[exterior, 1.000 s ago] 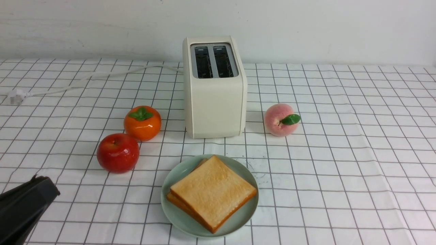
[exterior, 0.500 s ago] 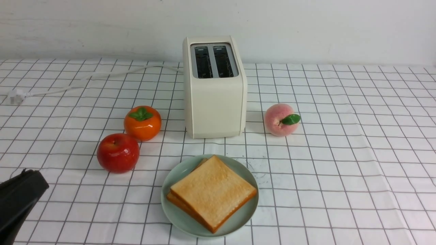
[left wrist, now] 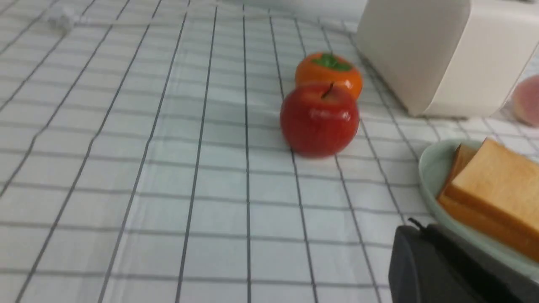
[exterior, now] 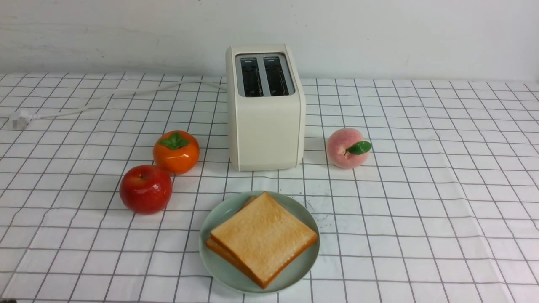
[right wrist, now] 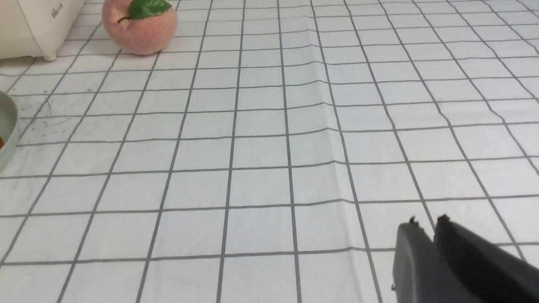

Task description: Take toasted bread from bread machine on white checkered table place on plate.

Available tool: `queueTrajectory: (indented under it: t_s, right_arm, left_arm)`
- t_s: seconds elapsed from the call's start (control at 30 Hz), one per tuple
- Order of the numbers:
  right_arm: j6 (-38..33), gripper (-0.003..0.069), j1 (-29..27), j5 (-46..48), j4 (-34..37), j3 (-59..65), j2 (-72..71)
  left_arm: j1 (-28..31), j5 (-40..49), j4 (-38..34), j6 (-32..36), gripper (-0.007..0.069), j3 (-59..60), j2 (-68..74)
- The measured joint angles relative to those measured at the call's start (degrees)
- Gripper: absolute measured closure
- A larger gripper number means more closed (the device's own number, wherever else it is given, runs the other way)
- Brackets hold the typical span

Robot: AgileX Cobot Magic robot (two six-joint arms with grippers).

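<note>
Two slices of toasted bread (exterior: 263, 235) lie stacked on the mint-green plate (exterior: 210, 256), near the front of the white checkered table (exterior: 421, 189). Behind the plate stands the cream bread machine (exterior: 265, 126), both of its slots empty. Neither gripper shows in the front view. In the left wrist view my left gripper (left wrist: 421, 227) is shut and holds nothing; it hangs well away from the plate's rim (left wrist: 429, 168) and the toasted bread (left wrist: 497, 185). In the right wrist view my right gripper (right wrist: 427, 223) hovers over bare cloth with its tips a narrow crack apart and nothing between them.
A red apple (exterior: 145, 189) and an orange persimmon (exterior: 176, 152) sit left of the bread machine. A pink peach (exterior: 346, 148) sits to its right. The white power cord ends in a plug (exterior: 19, 119) at the far left.
My left gripper has slid out of the front view past the lower left corner. The toasted bread, plate and fruit have not moved.
</note>
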Motion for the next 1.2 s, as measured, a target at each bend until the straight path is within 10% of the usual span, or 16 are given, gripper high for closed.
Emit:
queueTrajectory:
  t_s: [1.2]
  right_arm:
    - [0.1,0.055,0.0,0.1,0.1,0.0,0.0]
  left_arm:
    - [0.0,1.0,0.4,-1.5,0.0635,5.0,-2.0]
